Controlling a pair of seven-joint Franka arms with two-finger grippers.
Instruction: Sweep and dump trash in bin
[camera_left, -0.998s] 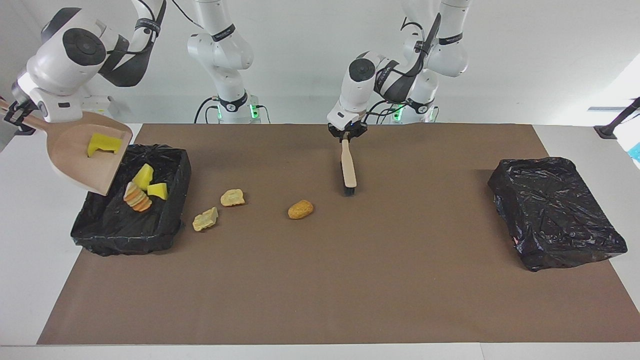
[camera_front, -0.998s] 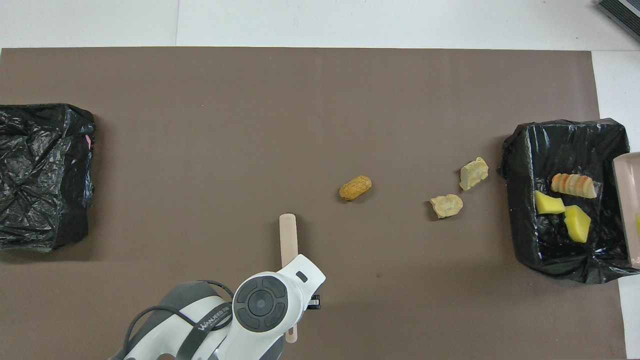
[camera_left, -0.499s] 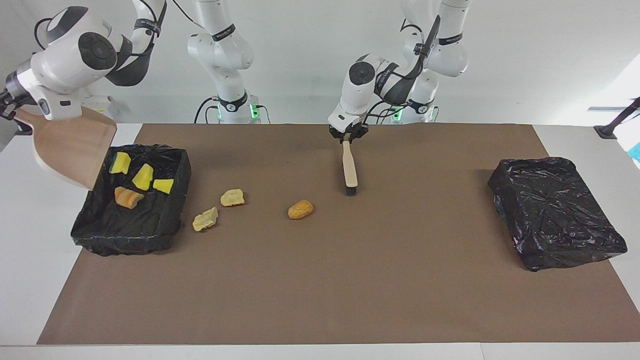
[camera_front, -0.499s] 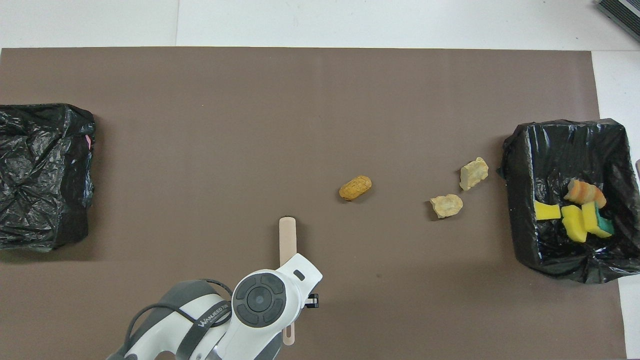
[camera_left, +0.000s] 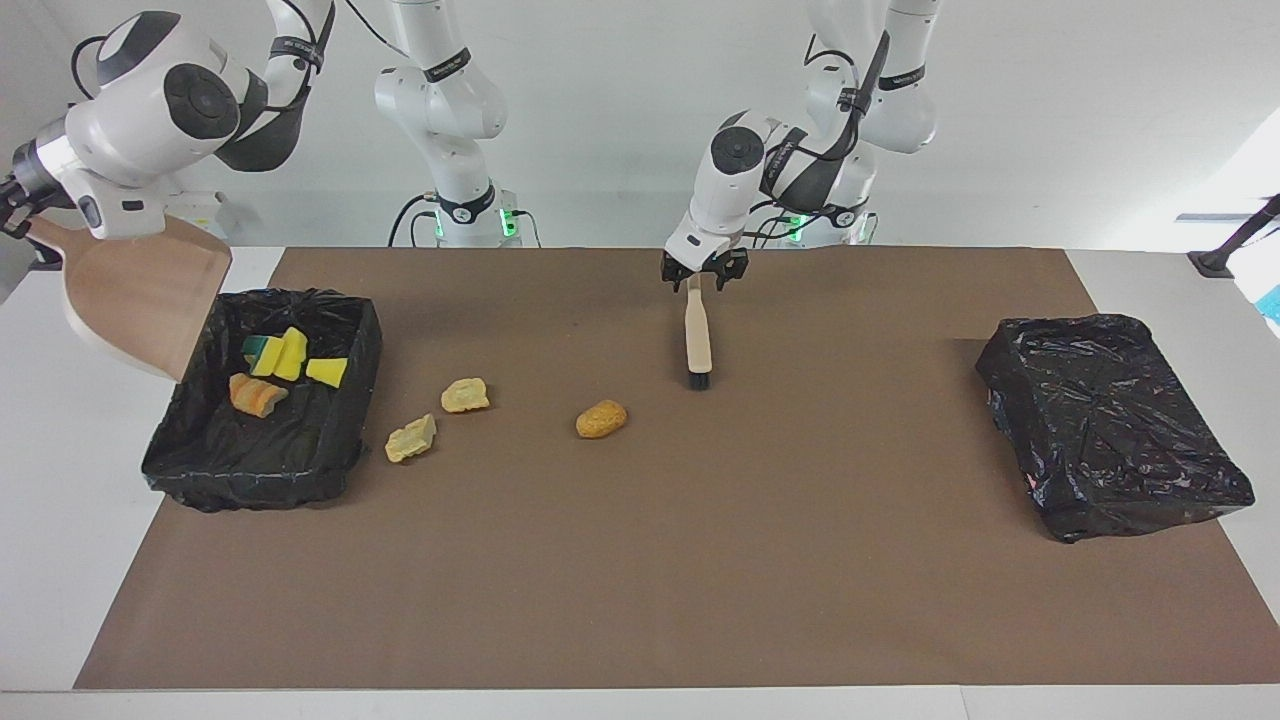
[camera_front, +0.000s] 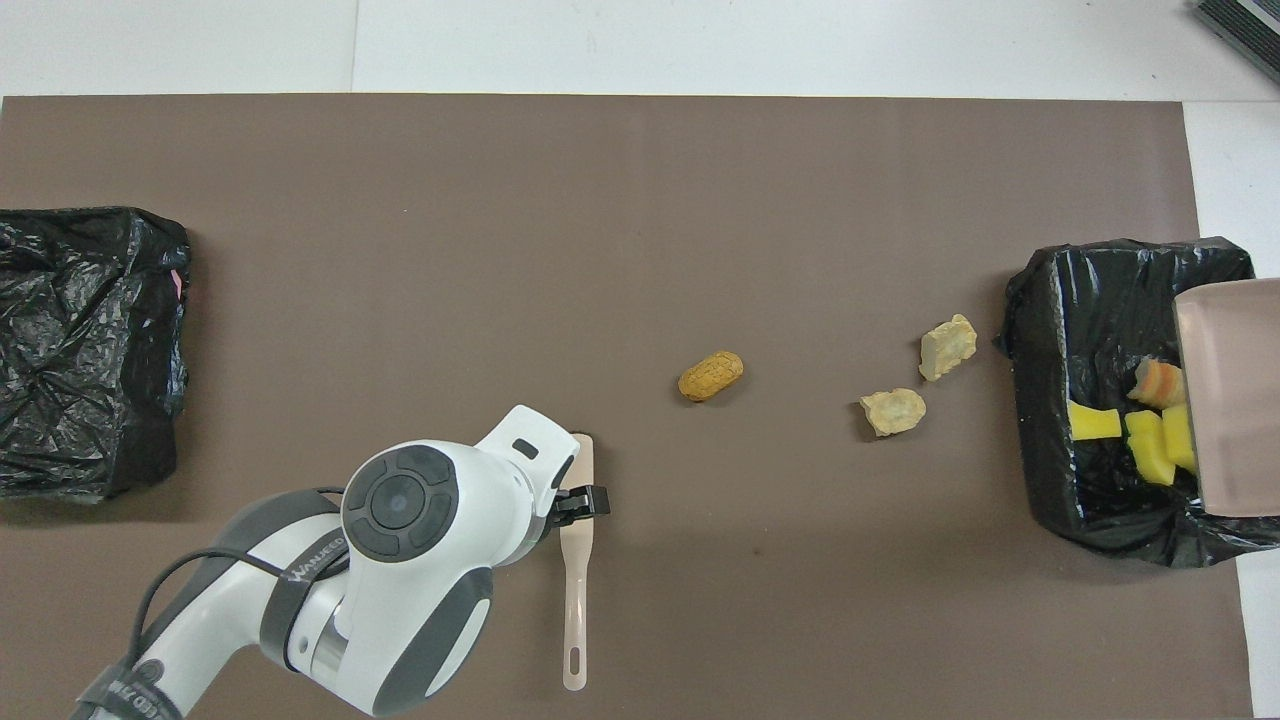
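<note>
1. Trash: I count seven scraps. Four lie in the open bin (camera_left: 330, 440) at the right arm's end of the table: three green-and-yellow blocks (camera_left: 290, 352) and one orange-striped piece (camera_left: 255, 393).
2. Three rest on the brown mat (camera_left: 700, 560): two pale yellow lumps (camera_left: 465, 395), rough-edged, beside that bin, and one tan-orange lump (camera_left: 601, 419), oval, nearer the middle.
3. Bins: two, both wrapped in crinkled black plastic. The second bin (camera_left: 1110, 420) sits at the left arm's end.
4. Right gripper (camera_left: 12, 205): clenched on the handle of the one beige dustpan (camera_left: 140, 300), smooth plastic, tilted over the open bin's edge.
5. Left gripper (camera_left: 705, 272): fingers spread, released, over the handle of the one beige brush (camera_left: 697, 335), black-bristled, lying on the mat.
</note>
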